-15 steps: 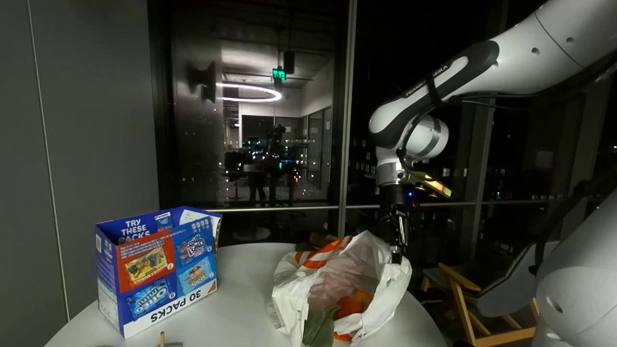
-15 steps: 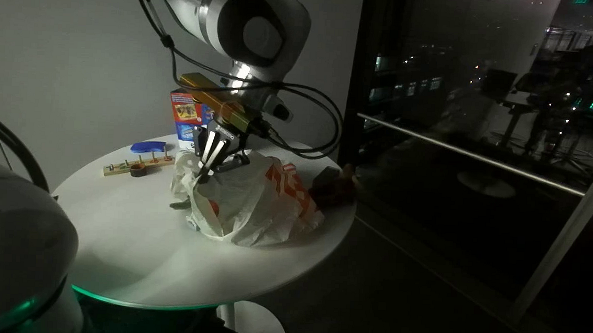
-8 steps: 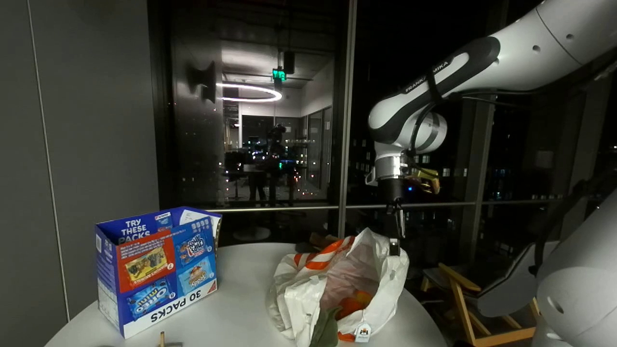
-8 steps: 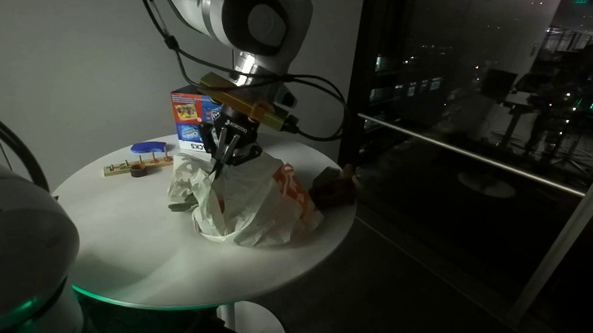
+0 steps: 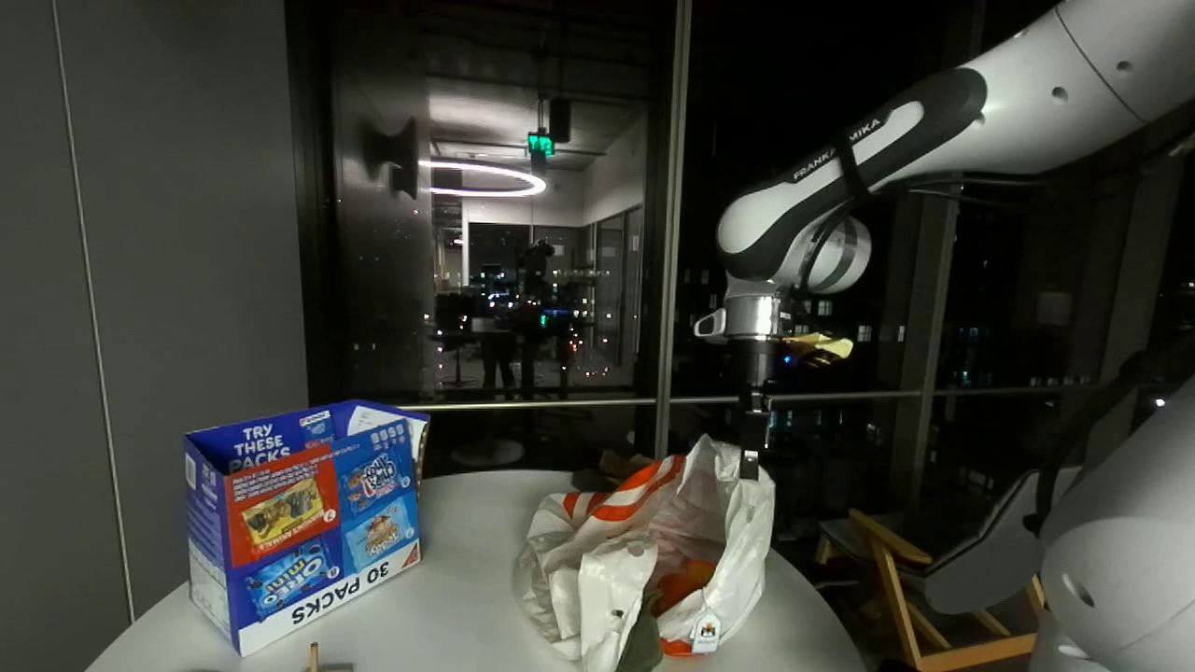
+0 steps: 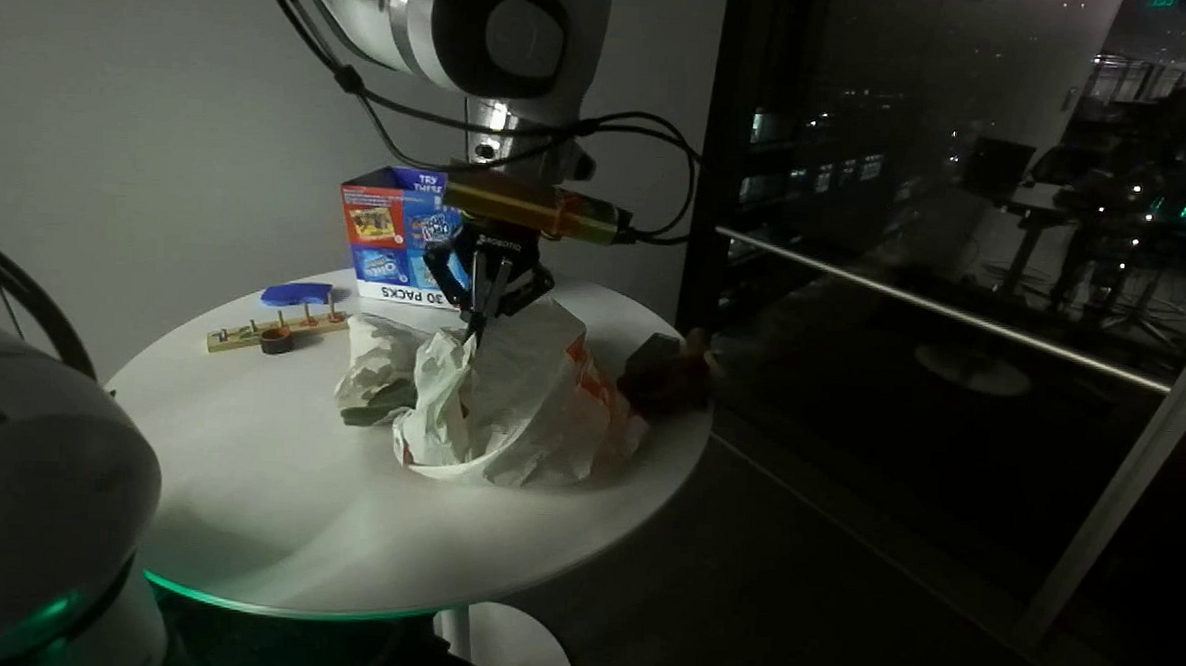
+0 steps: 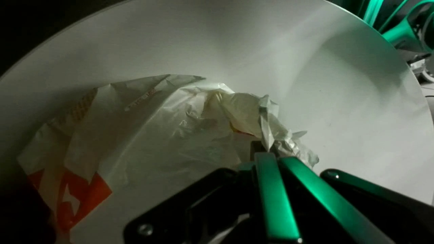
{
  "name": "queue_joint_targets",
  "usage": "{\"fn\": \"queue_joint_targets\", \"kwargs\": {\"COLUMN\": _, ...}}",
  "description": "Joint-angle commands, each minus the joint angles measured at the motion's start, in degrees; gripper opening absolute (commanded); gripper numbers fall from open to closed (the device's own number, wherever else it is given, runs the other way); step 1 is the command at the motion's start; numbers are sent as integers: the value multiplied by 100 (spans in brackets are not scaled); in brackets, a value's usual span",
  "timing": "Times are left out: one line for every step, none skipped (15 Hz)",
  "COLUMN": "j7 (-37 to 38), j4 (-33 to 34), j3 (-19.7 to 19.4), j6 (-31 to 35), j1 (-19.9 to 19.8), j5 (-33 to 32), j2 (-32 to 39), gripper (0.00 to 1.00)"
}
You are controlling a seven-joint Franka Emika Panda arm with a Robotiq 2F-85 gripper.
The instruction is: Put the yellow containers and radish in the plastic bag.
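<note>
Round white surface (image 6: 423, 556), dim room, dark window panes (image 5: 775, 84) beyond. Plastic bag (image 5: 743, 555) rests on the surface, wrinkled, mouth gaping. Pincer (image 6: 474, 330) at the bag's rim: fingers pressed together, a fold of the plastic pinched at the tips. Within the mouth, orange-red contents (image 5: 684, 581), identity unclear. Green item (image 5: 642, 644) at the mouth's lower edge, near a small white tag (image 5: 707, 632). Snack carton (image 5: 308, 532), blue, lettered "30 PACKS", open at top, stands apart from the bag. Wooden peg strip (image 6: 301, 327) on the surface, brown ring (image 6: 276, 340) just beside it, blue item (image 6: 296, 294) behind. Dark shape (image 6: 666, 374) near the bag, too dim to name.
</note>
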Motion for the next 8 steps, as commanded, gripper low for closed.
{"fn": "queue_joint_targets", "kwargs": {"j7": -130, "j4": -590, "j3": 75, "j6": 131, "j1": -54, "j5": -294, "j2": -879, "gripper": 1}}
{"fn": "queue_joint_targets", "kwargs": {"j7": -98, "j4": -640, "j3": 71, "j6": 37, "j1": -45, "j5": -334, "j2": -943, "gripper": 1}}
{"fn": "queue_joint_targets", "kwargs": {"j7": -8, "j4": -716, "j3": 91, "j6": -17, "j1": -45, "j5": -388, "j2": -1018, "gripper": 20}}
{"fn": "queue_joint_targets", "kwargs": {"j7": 29, "j4": -751, "j3": 93, "j6": -101, "j1": -54, "j5": -473, "j2": -987, "gripper": 29}}
{"fn": "queue_joint_targets", "kwargs": {"j7": 83, "j4": -767, "j3": 125, "j6": -189, "j1": -68, "j5": -606, "j2": -923, "gripper": 34}}
{"fn": "queue_joint_targets", "kwargs": {"j7": 109, "j4": -787, "j3": 147, "j6": -232, "j1": -60, "j5": -742, "j2": -811, "gripper": 43}}
{"fn": "queue_joint_targets", "kwargs": {"j7": 264, "j4": -830, "j3": 204, "j6": -228, "j1": -94, "j5": -906, "j2": -723, "gripper": 50}}
{"fn": "queue_joint_targets", "kwargs": {"j7": 415, "j4": -892, "j3": 281, "j6": -204, "j1": -131, "j5": -1153, "j2": -629, "gripper": 58}}
